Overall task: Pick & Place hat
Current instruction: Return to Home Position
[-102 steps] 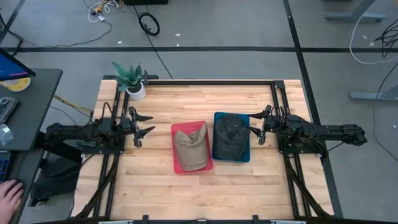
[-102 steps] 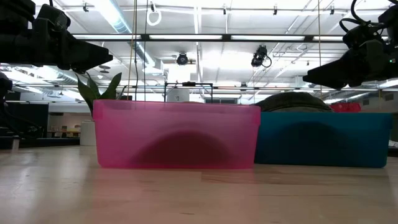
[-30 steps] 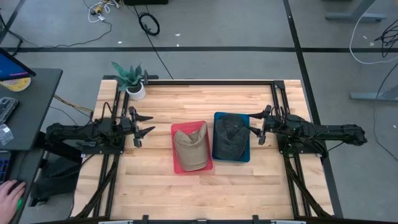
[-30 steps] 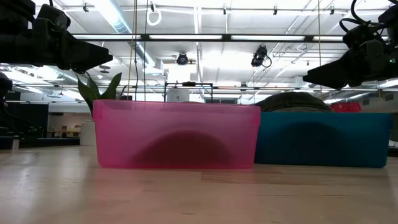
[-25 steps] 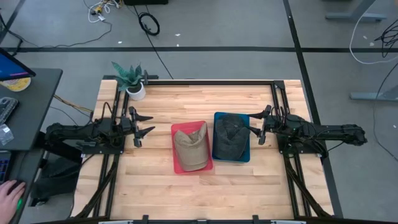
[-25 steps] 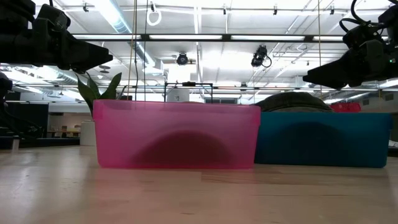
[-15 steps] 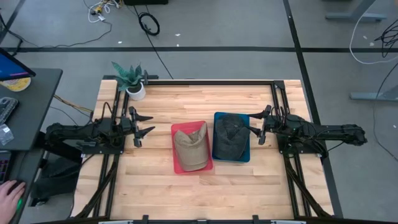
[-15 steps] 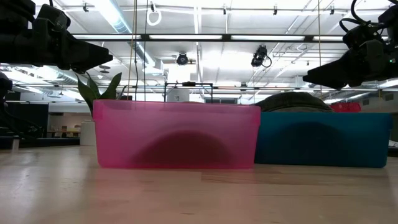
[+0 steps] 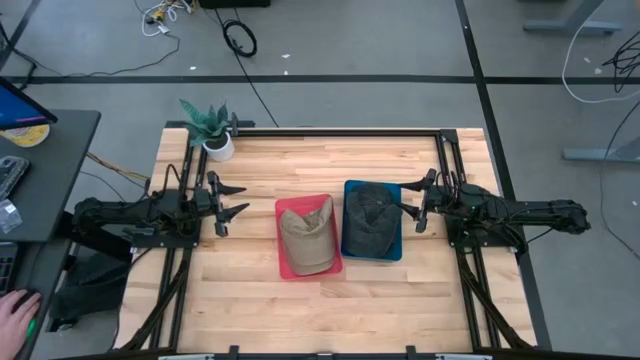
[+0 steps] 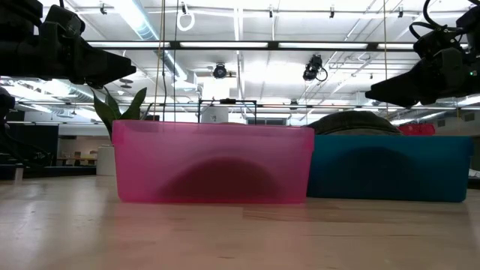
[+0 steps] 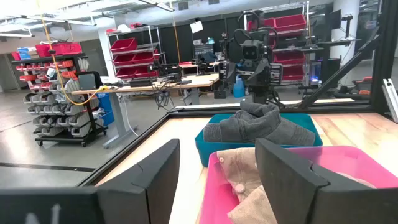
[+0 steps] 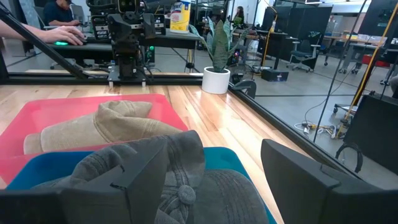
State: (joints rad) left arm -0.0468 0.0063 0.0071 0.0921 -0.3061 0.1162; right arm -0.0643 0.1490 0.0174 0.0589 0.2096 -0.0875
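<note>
A tan cap [image 9: 307,236] lies in a pink bin [image 9: 283,256] at the table's middle; it also shows as the tan cap [image 11: 249,186] in the left wrist view. A dark grey cap [image 9: 370,222] lies in a blue bin [image 9: 394,250] just right of it, its crown rising above the bin wall [image 10: 390,169]. My left gripper [image 9: 228,200] hovers open, left of the pink bin, above the table. My right gripper [image 9: 411,212] hovers open at the blue bin's right edge. Neither touches anything.
A potted plant [image 9: 210,128] stands at the table's far left corner. Bare wood lies along the near edge [image 9: 330,310] and the far edge. A person's hand [image 9: 14,312] rests at a desk left of the table.
</note>
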